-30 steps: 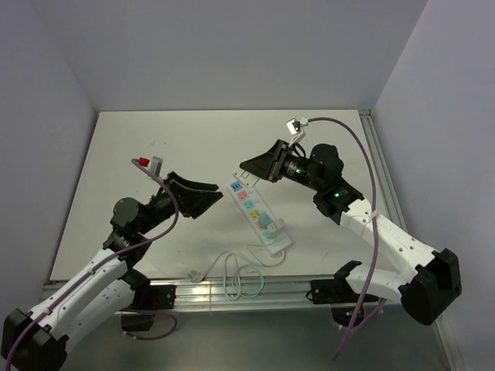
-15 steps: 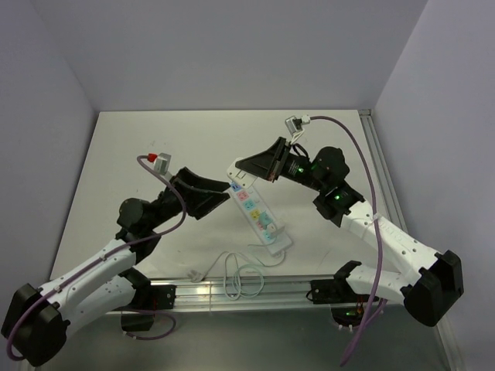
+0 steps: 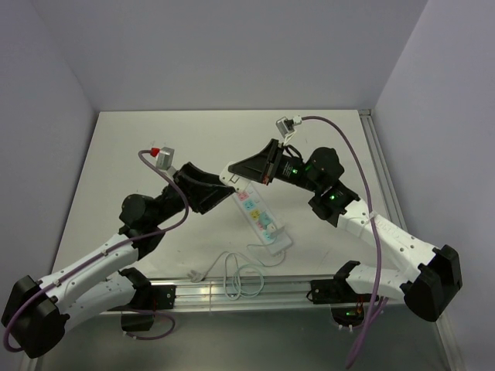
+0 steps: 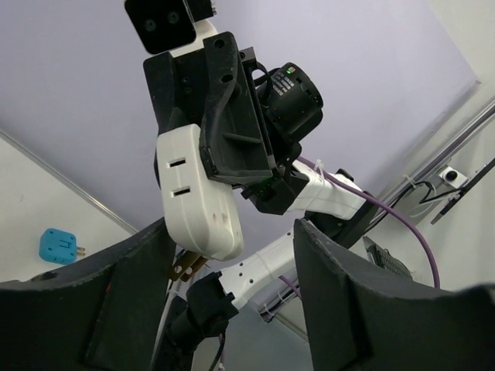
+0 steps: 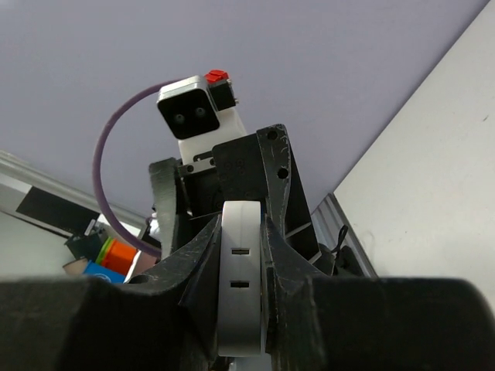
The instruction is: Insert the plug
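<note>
My right gripper point(image 3: 233, 172) is shut on a white plug point(image 3: 230, 175) and holds it in the air above the far end of the white power strip point(image 3: 260, 216), which lies flat with coloured sockets. In the right wrist view the plug point(image 5: 241, 294) is pinched edge-on between the fingers point(image 5: 197, 270). My left gripper point(image 3: 219, 193) is open, facing the right gripper. In the left wrist view the plug point(image 4: 193, 193) shows two slots and brass prongs point(image 4: 186, 267), its lower end between my spread left fingers point(image 4: 340, 294), not touching them.
The strip's thin white cable point(image 3: 236, 277) coils at the table's front edge, ending in a small plug point(image 3: 197, 274). A small blue adapter point(image 4: 58, 246) lies on the table in the left wrist view. Walls close the back and sides.
The left arm has reached up and right until its open fingers flank the plug. The right gripper has moved slightly left with the plug.
</note>
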You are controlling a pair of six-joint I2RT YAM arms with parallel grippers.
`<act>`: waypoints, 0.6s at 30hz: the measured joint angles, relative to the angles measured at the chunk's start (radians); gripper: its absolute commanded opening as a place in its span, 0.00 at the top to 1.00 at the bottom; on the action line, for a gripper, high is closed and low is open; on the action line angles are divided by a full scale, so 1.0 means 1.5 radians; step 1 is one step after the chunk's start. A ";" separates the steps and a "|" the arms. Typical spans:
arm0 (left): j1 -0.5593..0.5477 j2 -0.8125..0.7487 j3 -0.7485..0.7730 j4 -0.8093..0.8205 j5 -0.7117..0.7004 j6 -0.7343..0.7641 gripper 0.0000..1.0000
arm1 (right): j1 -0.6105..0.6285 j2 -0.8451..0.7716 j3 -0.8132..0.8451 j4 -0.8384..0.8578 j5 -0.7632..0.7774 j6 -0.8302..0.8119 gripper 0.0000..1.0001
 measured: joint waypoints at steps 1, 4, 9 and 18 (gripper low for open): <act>0.000 0.000 0.000 0.000 -0.002 0.000 0.35 | 0.001 0.001 0.002 0.001 0.000 0.000 1.00; 0.000 0.000 0.000 -0.003 -0.007 0.001 0.43 | 0.001 0.003 0.006 0.002 -0.001 0.001 1.00; 0.000 -0.005 0.000 -0.018 -0.014 0.002 0.53 | 0.004 0.007 0.011 0.002 -0.001 -0.001 1.00; 0.001 -0.016 0.031 -0.114 -0.040 -0.017 0.97 | 0.009 0.011 0.057 -0.060 0.027 -0.083 1.00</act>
